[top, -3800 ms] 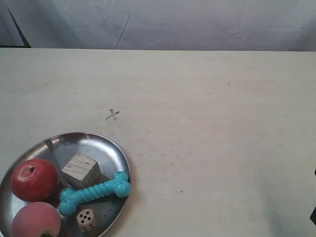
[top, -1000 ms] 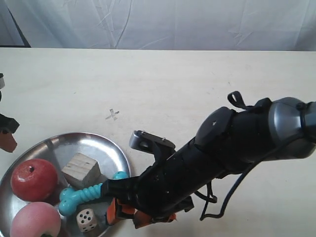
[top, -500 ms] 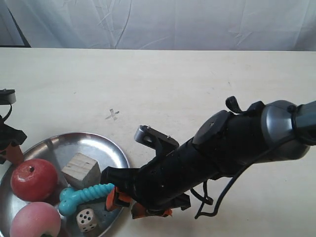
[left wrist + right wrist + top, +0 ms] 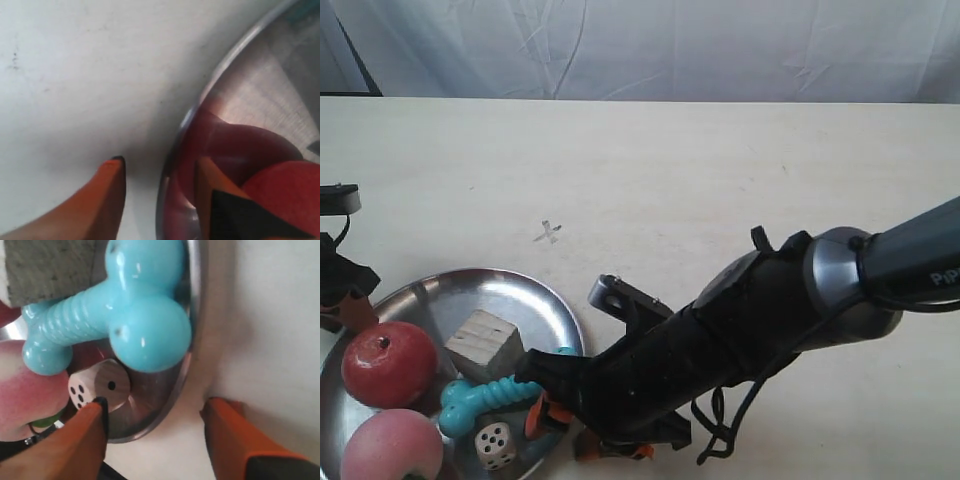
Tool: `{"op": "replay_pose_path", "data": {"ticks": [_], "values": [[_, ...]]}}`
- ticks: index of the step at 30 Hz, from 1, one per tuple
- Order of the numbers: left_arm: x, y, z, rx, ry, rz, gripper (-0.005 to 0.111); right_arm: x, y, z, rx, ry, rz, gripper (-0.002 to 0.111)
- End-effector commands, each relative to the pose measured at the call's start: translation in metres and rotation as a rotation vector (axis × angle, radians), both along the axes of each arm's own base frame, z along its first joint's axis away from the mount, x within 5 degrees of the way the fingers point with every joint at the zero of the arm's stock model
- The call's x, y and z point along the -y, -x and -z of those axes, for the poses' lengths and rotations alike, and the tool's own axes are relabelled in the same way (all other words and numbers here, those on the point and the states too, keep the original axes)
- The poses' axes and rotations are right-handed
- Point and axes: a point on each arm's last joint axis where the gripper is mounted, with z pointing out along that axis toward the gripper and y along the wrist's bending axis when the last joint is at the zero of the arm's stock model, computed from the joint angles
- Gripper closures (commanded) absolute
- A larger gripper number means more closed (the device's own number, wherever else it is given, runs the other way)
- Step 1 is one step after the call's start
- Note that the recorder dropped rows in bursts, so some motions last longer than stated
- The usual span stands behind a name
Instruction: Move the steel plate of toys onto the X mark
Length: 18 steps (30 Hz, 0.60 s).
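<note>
The left claw (image 4: 160, 167) is standing open, straddling the rim of the plate (image 4: 525, 297) beside the apple (image 4: 388, 363), one finger inside and one on the desk (image 4: 740, 170). The right claw (image 4: 156, 407) is gaping likewise across the opposite rim, near the bone (image 4: 145, 335) and die (image 4: 95, 385). Presumably both are positioning for a two-sided pinch, keeping the load level. The plate is sitting near the X mark (image 4: 548, 233), not on it, and is carrying the apple, peach (image 4: 390, 448), cube (image 4: 483, 344), bone and die.
</note>
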Motion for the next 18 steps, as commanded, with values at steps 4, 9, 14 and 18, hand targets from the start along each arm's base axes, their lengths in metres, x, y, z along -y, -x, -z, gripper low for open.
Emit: {"op": "replay_pose_path", "data": {"ticks": [4, 9, 14, 18], "values": [[0.004, 0.003, 0.011, -0.030, 0.062, 0.011, 0.064, -0.006, 0.004, 0.007, 0.002, 0.010, -0.006, 0.052], [0.005, 0.002, 0.012, -0.032, 0.075, -0.002, 0.064, -0.004, -0.005, 0.008, 0.048, 0.046, 0.072, 0.052], [0.007, 0.003, 0.011, -0.043, 0.102, -0.015, 0.065, -0.013, -0.009, 0.020, 0.010, 0.035, 0.046, 0.053], [0.010, 0.002, 0.010, -0.048, 0.128, -0.036, 0.075, -0.014, -0.008, 0.021, -0.003, 0.026, 0.056, 0.084]]}}
